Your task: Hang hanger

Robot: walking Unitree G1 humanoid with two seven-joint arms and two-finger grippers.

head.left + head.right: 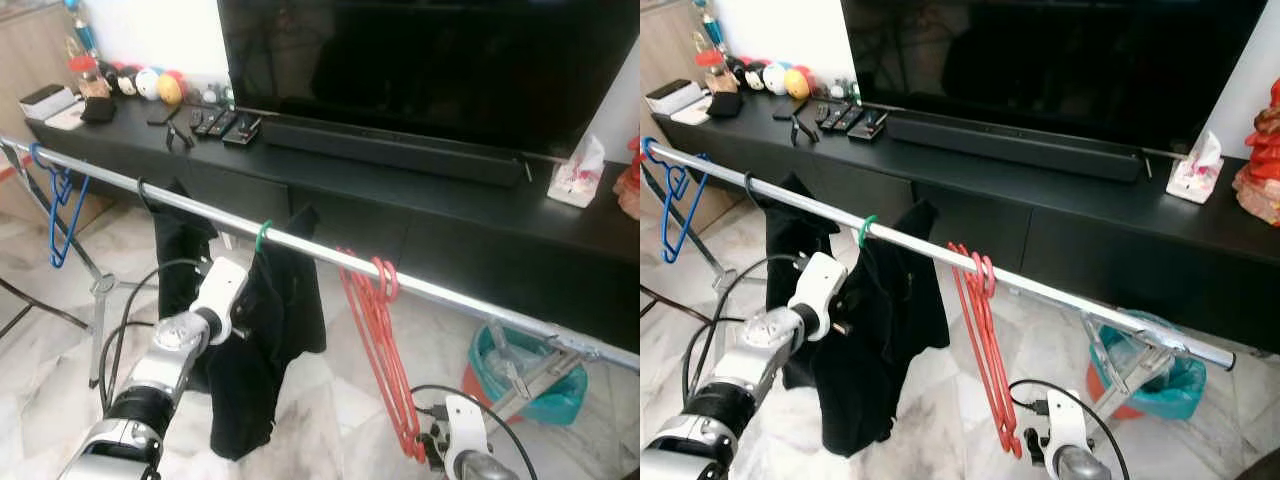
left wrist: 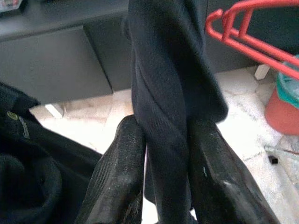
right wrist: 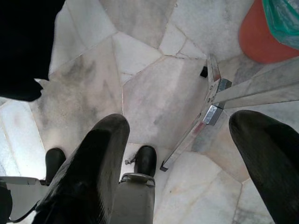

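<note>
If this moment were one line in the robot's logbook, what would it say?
left gripper: shut on black garment hanging by green hanger hook on silver metal rail | right gripper: open, idle over floor | red plastic hangers: hung

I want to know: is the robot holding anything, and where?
The left tool pinches a fold of the black garment hanging on the rail. The right tool is open, empty.

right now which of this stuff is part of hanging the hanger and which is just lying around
Part of the job:
- green hanger
- black garment, pinched by the left tool
- metal rail

Just lying around:
- red hangers
- blue hanger
- remotes
- tissue pack
- bin
</note>
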